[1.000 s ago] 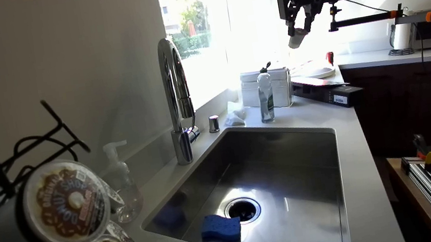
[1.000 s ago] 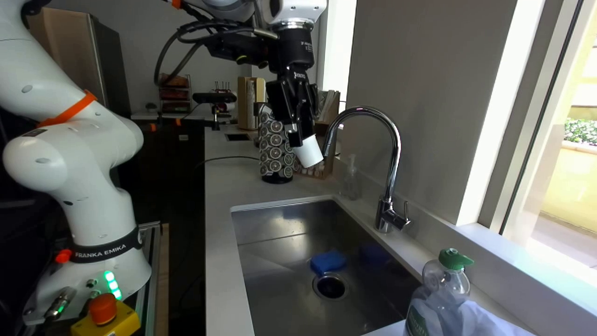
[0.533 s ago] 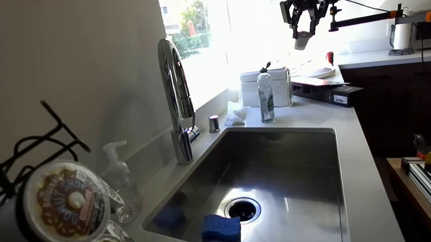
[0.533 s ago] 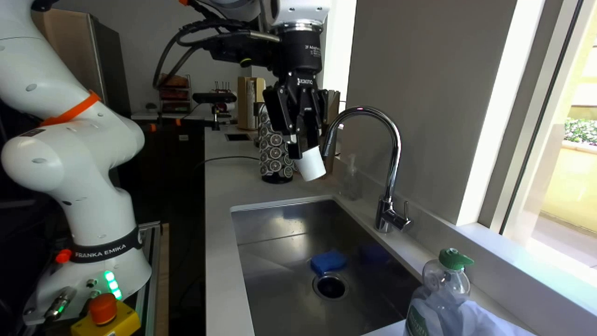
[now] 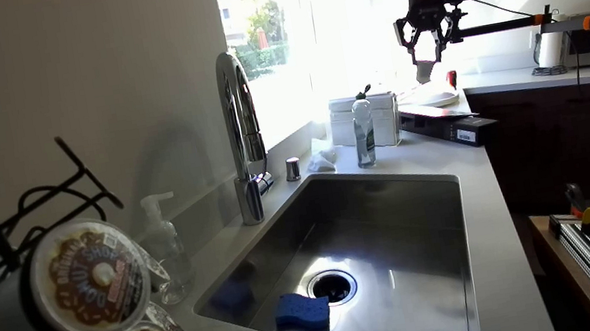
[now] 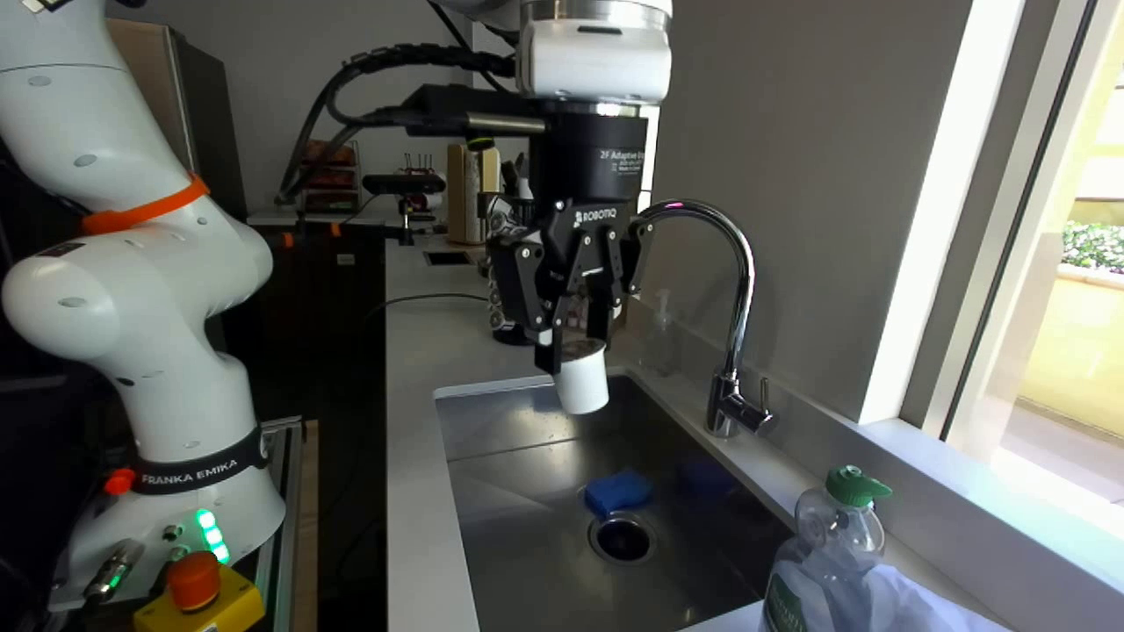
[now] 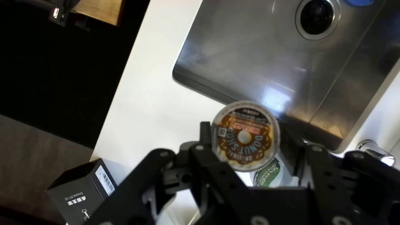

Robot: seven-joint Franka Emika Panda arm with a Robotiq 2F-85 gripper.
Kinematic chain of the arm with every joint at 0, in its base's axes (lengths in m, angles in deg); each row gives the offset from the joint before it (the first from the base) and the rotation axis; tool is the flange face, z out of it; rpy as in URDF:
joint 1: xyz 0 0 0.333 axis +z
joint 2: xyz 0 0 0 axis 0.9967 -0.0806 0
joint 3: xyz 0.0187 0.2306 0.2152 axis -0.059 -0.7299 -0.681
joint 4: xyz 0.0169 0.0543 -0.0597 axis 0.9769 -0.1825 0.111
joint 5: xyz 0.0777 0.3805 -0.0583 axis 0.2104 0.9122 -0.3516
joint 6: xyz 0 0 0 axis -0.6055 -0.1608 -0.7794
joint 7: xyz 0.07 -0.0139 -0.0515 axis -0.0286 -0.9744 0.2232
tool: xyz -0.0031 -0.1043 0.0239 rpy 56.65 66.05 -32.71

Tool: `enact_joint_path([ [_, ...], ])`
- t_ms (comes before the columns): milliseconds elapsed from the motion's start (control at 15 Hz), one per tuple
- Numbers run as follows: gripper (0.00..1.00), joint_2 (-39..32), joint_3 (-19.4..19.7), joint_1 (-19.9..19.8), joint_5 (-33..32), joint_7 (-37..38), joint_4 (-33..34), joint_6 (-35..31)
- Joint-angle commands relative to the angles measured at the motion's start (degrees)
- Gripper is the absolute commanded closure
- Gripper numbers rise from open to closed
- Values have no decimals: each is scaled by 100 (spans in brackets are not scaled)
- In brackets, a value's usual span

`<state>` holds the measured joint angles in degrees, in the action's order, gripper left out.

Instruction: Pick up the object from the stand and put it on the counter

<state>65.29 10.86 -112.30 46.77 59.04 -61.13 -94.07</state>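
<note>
My gripper point(image 6: 572, 344) is shut on a white coffee pod point(image 6: 583, 386) with a brown donut lid, held in the air and slightly tilted. In the wrist view the pod's lid point(image 7: 245, 137) faces the camera, between the two fingers. The gripper also shows in an exterior view point(image 5: 426, 60). The stand point(image 5: 86, 172), black wire with curved prongs, holds several similar pods at the left; it also shows, partly hidden behind the gripper, in an exterior view point(image 6: 509, 335). The pale grey counter point(image 7: 140, 109) lies below the gripper, beside the sink end.
A steel sink point(image 5: 402, 243) holds a blue sponge point(image 5: 302, 313). A tall chrome faucet point(image 6: 745, 290) stands beside it. A clear dish soap bottle point(image 5: 363, 131), a white box point(image 5: 385, 115) and a black box point(image 5: 448, 126) stand at the sink's end. A soap dispenser point(image 5: 170, 256) is near the stand.
The gripper has moved down with the pod in it, and slightly right in an exterior view. It has turned more upright, and the pod is less tilted. The stand has not moved.
</note>
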Motion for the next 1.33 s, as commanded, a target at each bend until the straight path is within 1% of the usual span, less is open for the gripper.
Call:
enact_joint_path([
  [0,46,-92,65,8,16,-49,54,10],
  [333,46,-81,24,20,9,-46,70,10],
  [400,71,-73,24,19,9,-46,70,10],
  [467,71,-192,35,11,9,4,74,-71],
  [533,71,-297,71,13,40,-46,102,-33],
  [800,71,-584,242,19,140,-318,13,-359],
  [1133,71,-1134,530,4,525,-756,120,-490],
  [1267,71,-1384,631,-8,682,-955,204,-412],
])
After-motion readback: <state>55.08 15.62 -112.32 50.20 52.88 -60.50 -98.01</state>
